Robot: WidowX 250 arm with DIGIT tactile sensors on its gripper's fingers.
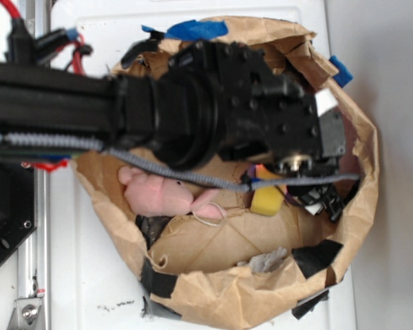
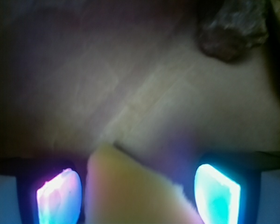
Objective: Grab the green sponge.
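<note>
The green sponge [image 1: 267,201] is in fact a yellow foam block lying on the brown paper under the arm's end. In the wrist view the sponge [image 2: 130,191] pokes up between my two glowing fingers, close beside the left pad [image 2: 58,196], with a gap to the right pad [image 2: 217,193]. My gripper [image 2: 137,186] is open and straddles the block. From outside, the gripper [image 1: 289,191] is mostly hidden under the black wrist, and part of the sponge is covered by it.
A pink plush toy [image 1: 162,194] lies left of the sponge. A crumpled grey-white scrap [image 1: 265,261] sits nearer the front; a dark lump [image 2: 233,28] shows far ahead. Crumpled brown paper walls [image 1: 365,199] ring the area, patched with black tape [image 1: 316,256].
</note>
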